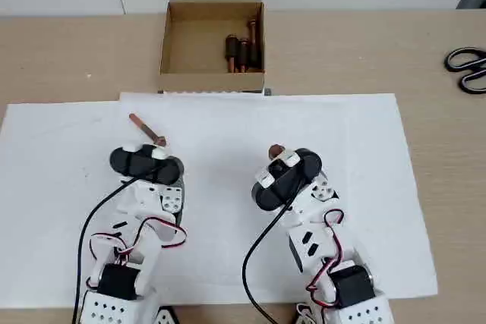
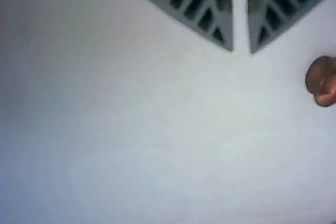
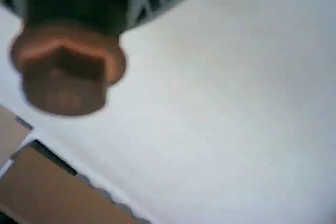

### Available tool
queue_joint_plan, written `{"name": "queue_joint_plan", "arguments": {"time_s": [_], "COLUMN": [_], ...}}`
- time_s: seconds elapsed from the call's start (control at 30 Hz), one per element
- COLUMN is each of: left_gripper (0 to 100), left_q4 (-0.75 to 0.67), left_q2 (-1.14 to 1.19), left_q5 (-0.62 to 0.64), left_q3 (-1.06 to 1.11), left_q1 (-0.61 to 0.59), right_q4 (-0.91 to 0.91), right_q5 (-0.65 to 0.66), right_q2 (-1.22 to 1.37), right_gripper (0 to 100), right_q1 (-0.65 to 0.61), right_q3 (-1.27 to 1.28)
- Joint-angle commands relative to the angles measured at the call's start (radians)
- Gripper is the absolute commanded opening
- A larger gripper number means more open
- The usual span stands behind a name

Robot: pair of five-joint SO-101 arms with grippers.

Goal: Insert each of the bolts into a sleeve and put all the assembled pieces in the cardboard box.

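Cardboard box (image 1: 213, 81) is seen at 12 o'clock on the wooden table (image 1: 76, 51), just beyond the far edge of the white paper sheet (image 1: 364, 187). Assembled pieces (image 1: 241, 52) are gathered inside it against the 3 o'clock wall, laid side by side. The right gripper (image 1: 279, 158) is set over the sheet at about 5 o'clock from the box and is clamped on a black sleeve with a bolt (image 3: 68, 69) inserted in it; only the flanged hexagonal head is seen protruding from the jaws. The left gripper (image 2: 240, 43) is set at about 7 o'clock from the box. Its jaws are brought all but together with a narrow slit left between them, and nothing is held. A loose bolt (image 1: 146, 129) is laid on the sheet just at 12 o'clock from the left gripper, slanted from 10 o'clock to 4 o'clock. Whether it is touched by that gripper cannot be told. Scissors (image 1: 467, 68) are laid on the bare table at 3 o'clock from the box, well apart from it.
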Motion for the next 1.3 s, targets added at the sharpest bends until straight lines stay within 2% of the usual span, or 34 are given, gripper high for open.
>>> {"name": "queue_joint_plan", "arguments": {"time_s": [0.0, 0.33, 0.43, 0.73, 0.97, 1.27], "left_gripper": [1, 1, 1, 1, 1, 1], "left_q4": [0.017, 0.017, 0.015, 0.015, 0.015, 0.015], "left_q2": [-0.011, -0.011, -0.011, -0.011, -0.011, -0.011], "left_q5": [-0.034, -0.035, -0.035, -0.037, -0.037, -0.037], "left_q3": [-0.005, -0.005, -0.005, -0.005, -0.005, -0.005], "left_q1": [-0.003, -0.003, -0.003, -0.006, -0.008, -0.008], "right_q4": [-0.056, -0.168, -0.166, -0.17, -0.17, -0.171], "right_q5": [-0.002, -0.19, -0.209, -0.204, -0.201, -0.005], "right_q2": [0.099, 0.837, 1.079, 1.689, 2.04, 2.351], "right_gripper": [0.2, 0.2, 0.2, 0.3, 0.3, 0.3], "right_q1": [0.031, 0.047, 0.047, 0.045, 0.039, -0.016], "right_q3": [-0.138, -0.683, -0.881, -1.419, -1.804, -2.174]}}
